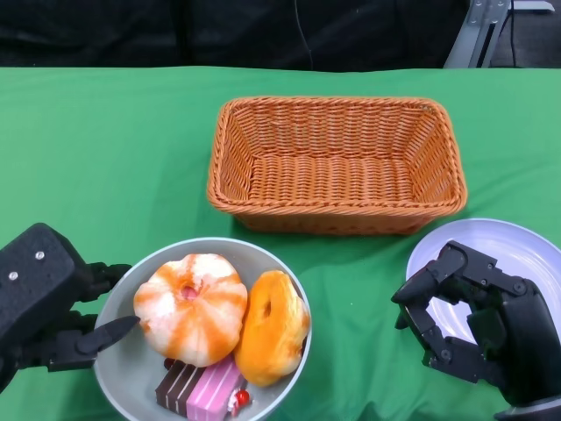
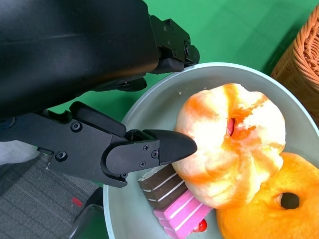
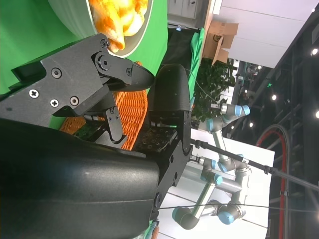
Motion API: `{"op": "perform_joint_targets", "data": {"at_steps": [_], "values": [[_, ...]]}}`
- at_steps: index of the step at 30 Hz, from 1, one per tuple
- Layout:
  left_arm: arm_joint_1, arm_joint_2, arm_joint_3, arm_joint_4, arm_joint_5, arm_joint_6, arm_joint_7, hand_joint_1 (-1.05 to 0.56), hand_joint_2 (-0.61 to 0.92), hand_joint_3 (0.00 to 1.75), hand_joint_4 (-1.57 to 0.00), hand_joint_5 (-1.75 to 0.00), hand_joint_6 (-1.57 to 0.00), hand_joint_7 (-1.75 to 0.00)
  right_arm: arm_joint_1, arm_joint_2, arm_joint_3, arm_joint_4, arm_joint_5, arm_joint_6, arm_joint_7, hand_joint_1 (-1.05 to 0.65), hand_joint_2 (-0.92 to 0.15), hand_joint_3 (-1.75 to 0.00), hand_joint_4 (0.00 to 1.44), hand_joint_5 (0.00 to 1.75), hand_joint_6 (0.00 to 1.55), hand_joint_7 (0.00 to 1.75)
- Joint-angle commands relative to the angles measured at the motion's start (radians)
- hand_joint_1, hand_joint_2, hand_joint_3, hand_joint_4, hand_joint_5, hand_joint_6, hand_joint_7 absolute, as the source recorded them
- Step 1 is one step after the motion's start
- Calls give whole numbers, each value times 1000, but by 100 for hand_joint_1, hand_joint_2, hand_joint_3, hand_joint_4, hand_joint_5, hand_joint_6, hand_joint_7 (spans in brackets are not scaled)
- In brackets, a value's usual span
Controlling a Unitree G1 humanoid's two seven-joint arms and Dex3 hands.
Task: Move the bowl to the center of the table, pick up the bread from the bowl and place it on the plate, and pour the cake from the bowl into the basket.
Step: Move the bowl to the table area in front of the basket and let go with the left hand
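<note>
Bread: a striped orange-and-white bun (image 1: 190, 306) and a golden ring doughnut (image 1: 273, 326) share the grey round bowl (image 1: 117, 372) with a pink-and-brown cake slice (image 1: 201, 387) at the green desk's (image 1: 105, 149) near-left edge. The left robot hand (image 1: 54, 311) pinches the bowl's rim, likely to drag it centreward. The left wrist view shows a fingertip (image 2: 172, 147) inside the rim. The right robot hand (image 1: 473, 320) hovers shut and empty over the white plate (image 1: 517, 246), beside the woven orange basket (image 1: 337, 162).

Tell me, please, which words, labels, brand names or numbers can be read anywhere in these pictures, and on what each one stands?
None can be read.
Cardboard box behind the table, right wrist view: a dark printed mark, too small and blurred to read.
Bowl, basket, plate, bread, cake and both hands: no text visible.
</note>
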Motion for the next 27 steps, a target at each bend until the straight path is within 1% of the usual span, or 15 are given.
{"op": "perform_joint_targets", "data": {"at_steps": [1, 5, 9, 12, 15, 19, 27], "values": [[-8, 6, -10, 6, -17, 4, -25, -57, 92, 62, -28, -2, -17, 0, 3, -1, -3, -1, 6, 0, -9, -16, -63, -80, 79, 147, 75, 121], [-11, 0, -14, -8, -28, 25, -27, -57, 92, 61, -28, -2, -17, 0, 4, -1, -1, -4, 0, -1, -12, -16, -64, -80, 79, 147, 75, 121], [-21, -25, -25, -30, -43, 56, -13, -58, 92, 60, -30, -2, -17, 0, 6, 0, 4, -8, -10, 2, -21, -16, -63, -80, 79, 148, 75, 122], [-22, -25, -26, -33, -45, 62, -11, -58, 92, 60, -31, -2, -17, 0, 6, -1, 6, -8, -9, 1, -24, -16, -63, -81, 79, 148, 75, 123], [-40, -52, -35, -45, -61, 94, -10, -61, 92, 58, -27, -1, -15, 0, 7, -1, 10, -3, -2, 0, -21, -17, -62, -81, 78, 148, 75, 123], [-51, -80, -39, -58, -62, 104, 1, -61, 92, 57, -24, 0, -14, 0, 7, -3, 11, 2, -5, -1, -21, -18, -64, -79, 78, 149, 75, 123], [-62, -131, -54, -86, -57, 110, 38, -63, 92, 56, -26, -1, -15, -1, 11, -6, 11, -4, -12, -6, -22, -18, -66, -75, 78, 148, 74, 123]]}}
